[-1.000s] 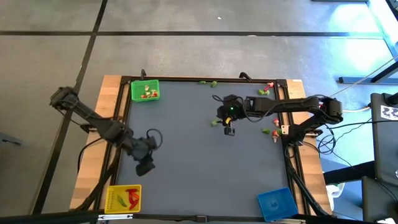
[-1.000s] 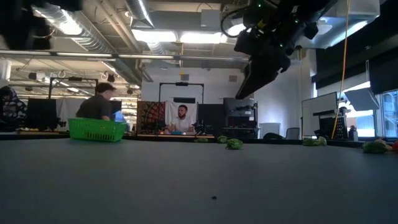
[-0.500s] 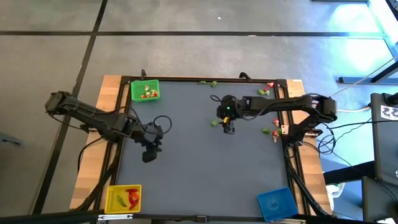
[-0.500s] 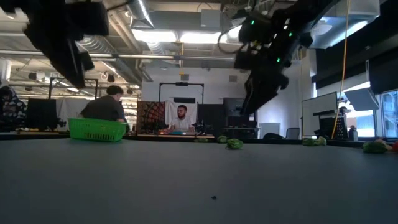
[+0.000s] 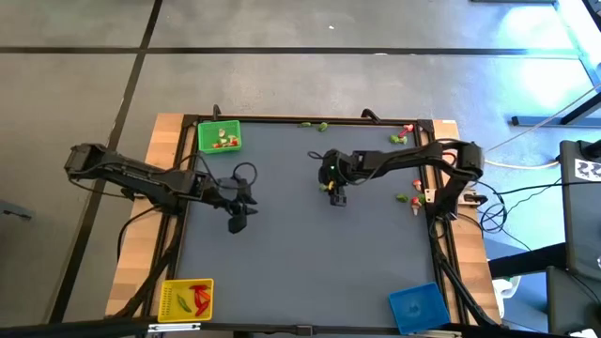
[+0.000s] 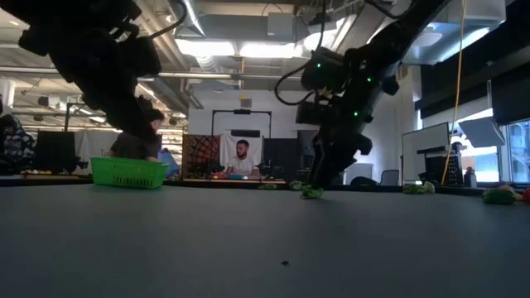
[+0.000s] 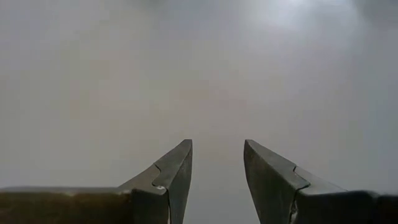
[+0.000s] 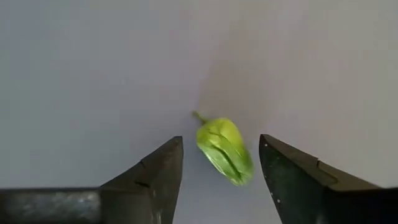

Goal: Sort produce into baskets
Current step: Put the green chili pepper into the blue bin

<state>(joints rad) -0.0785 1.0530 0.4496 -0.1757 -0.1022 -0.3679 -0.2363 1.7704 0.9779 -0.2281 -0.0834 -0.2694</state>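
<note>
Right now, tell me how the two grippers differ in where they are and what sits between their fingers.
The right gripper is open around a green pepper piece lying on the table; the left gripper is open over bare table, nothing between its fingers. The right gripper sits near the table's middle, toward the far edge; the left gripper is by the left side, below the green basket. Both point down at the table, fingers apart.

1. The counter (image 5: 310, 244) is plain dark grey, framed in black, with pale wood edges.
2. At its corners sit a bright green basket (image 5: 219, 137) holding red and pale pieces, a yellow basket (image 5: 187, 299) holding red and green pieces, and a blue basket (image 5: 416, 306).
3. The pepper piece (image 8: 224, 149) is light yellow-green with a ribbed pattern.
4. Both arms are dark.
</note>
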